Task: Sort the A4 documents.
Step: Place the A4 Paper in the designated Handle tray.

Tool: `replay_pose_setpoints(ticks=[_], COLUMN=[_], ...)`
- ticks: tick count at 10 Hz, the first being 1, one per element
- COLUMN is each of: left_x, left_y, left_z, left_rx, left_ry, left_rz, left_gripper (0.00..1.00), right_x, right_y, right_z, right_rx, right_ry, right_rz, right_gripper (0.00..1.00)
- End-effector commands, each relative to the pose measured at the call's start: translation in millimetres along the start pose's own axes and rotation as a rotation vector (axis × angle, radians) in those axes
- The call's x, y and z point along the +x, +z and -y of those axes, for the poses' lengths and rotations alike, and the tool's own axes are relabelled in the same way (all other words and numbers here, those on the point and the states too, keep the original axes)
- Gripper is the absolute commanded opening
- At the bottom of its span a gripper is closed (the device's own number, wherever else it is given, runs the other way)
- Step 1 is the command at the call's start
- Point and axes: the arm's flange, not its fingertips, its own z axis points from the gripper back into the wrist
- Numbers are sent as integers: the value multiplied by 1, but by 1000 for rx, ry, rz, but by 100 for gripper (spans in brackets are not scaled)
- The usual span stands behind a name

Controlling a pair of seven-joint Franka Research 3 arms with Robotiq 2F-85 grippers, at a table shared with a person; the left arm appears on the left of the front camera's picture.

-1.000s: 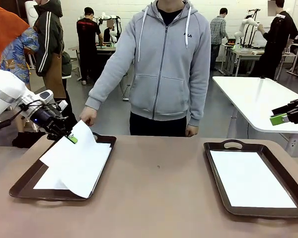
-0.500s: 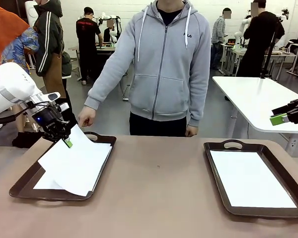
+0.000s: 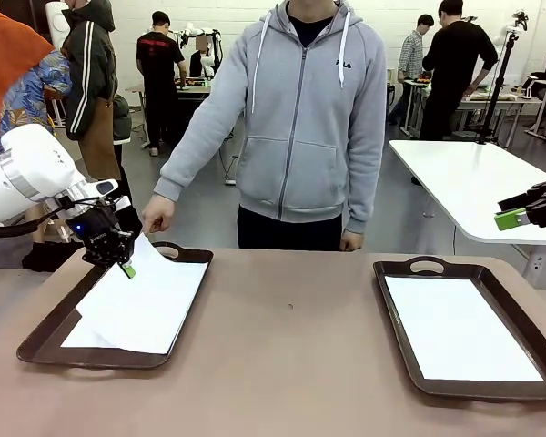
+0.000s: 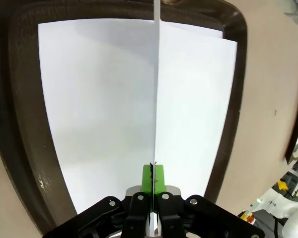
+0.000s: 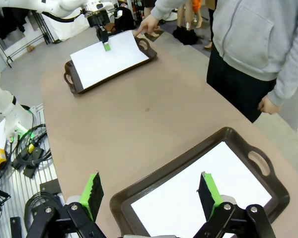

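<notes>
White A4 documents [image 3: 141,305] lie in the left tray, top sheet's corner lifted; another [image 3: 460,328] lies flat in the right.

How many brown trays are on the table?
2: the left tray under the sheet the shut left gripper pinches, and the right tray holding a flat sheet.

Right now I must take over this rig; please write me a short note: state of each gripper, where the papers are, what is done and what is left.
Left gripper: shut on the left edge of the top sheet, which is lifted at that edge over the left tray. A person's hand hangs close by the same edge.
Right gripper: open, holding nothing, raised at the right side above the right tray.
Papers: more paper lies flat under the lifted sheet in the left tray; one sheet lies flat in the right tray.
Done: the top sheet is gripped.
Left: it is not yet placed anywhere; the paper beneath likely needs sorting too.
</notes>
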Motion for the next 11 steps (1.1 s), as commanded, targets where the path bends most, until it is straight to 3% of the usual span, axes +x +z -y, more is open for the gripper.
replay_pose_setpoints(ticks=[1,9,10,11], left_x=[-2,3,4,5], left_y=[-3,-6,-7,-8], left_z=[-7,-12,-12,-12], left_rx=[90,196,208,233], left_ry=[62,64,67,62], left_rz=[14,-23,-41,-46], left_gripper=[1,1,4,21], right_x=[0,0,0,0], right_y=[-1,-1,-1,-1], right_z=[0,0,0,0], right_rx=[5,5,5,5], right_ry=[0,0,0,0], right_rz=[2,2,2,2], right_gripper=[100,100,100,100])
